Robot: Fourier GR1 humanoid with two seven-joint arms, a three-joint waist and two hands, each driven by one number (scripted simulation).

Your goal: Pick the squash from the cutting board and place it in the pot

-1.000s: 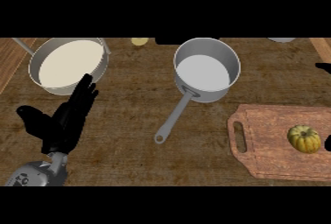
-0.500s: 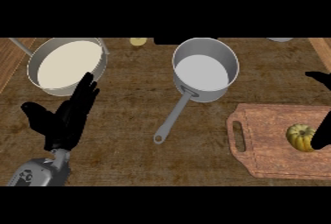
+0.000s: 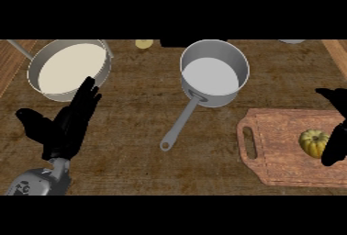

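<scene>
- Lying near the middle of the brown wooden cutting board (image 3: pixel 284 151), the small yellow-green ribbed squash (image 3: pixel 312 142) is on the board's surface, not in the pot.
- The cutting board, with a slot handle at its left end, sits at the counter's front right corner.
- The robot's right hand (image 3: pixel 335 137) enters from the right edge; its dark fingers hang just beside the squash's right side, overlapping it slightly. Whether they are curled or straight cannot be told.
- The shiny steel pot (image 3: pixel 214 72) with a long handle stands near the middle of the back edge of the brown wooden counter (image 3: pixel 136 128), well apart from the board; its handle points toward the front.
- The robot's left hand (image 3: pixel 68 126) rests open near the front left, fingers straight and spread, holding nothing.
- A round steel pan with a pale cream inside (image 3: pixel 69 69) stands at the back left corner, just behind the left hand's fingertips.
</scene>
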